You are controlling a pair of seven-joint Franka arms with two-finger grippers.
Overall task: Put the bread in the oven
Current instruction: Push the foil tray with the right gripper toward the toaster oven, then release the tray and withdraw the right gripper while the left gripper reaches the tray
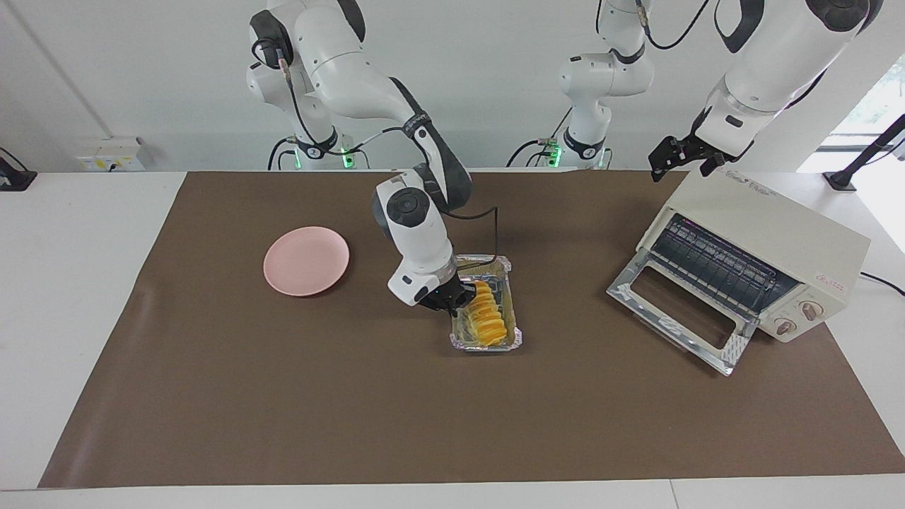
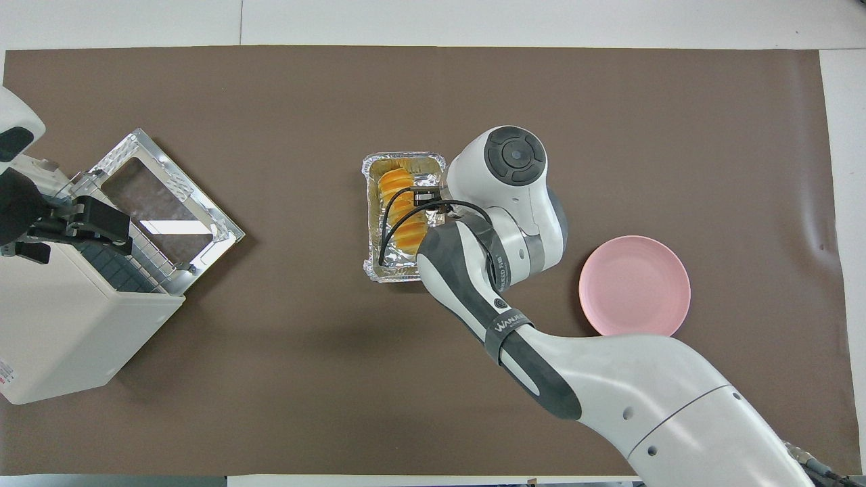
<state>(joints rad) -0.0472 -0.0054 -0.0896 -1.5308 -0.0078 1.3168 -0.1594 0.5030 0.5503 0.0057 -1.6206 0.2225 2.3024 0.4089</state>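
Observation:
The bread (image 1: 488,316) (image 2: 399,203), a ridged orange-yellow loaf, lies in a silver foil tray (image 1: 488,346) (image 2: 392,274) at the middle of the brown mat. My right gripper (image 1: 458,300) (image 2: 425,199) is down at the tray's long wall on the right arm's side, shut on that wall right beside the loaf. The cream oven (image 1: 767,223) (image 2: 67,325) stands at the left arm's end, its glass door (image 1: 679,314) (image 2: 169,196) folded down and the wire rack showing. My left gripper (image 1: 682,161) (image 2: 88,220) hangs open and holds nothing, above the oven's top edge.
A pink round plate (image 1: 306,260) (image 2: 634,285) rests on the mat toward the right arm's end. The right arm's forearm stretches over the mat between the plate and the tray. A cable loops from the wrist over the tray.

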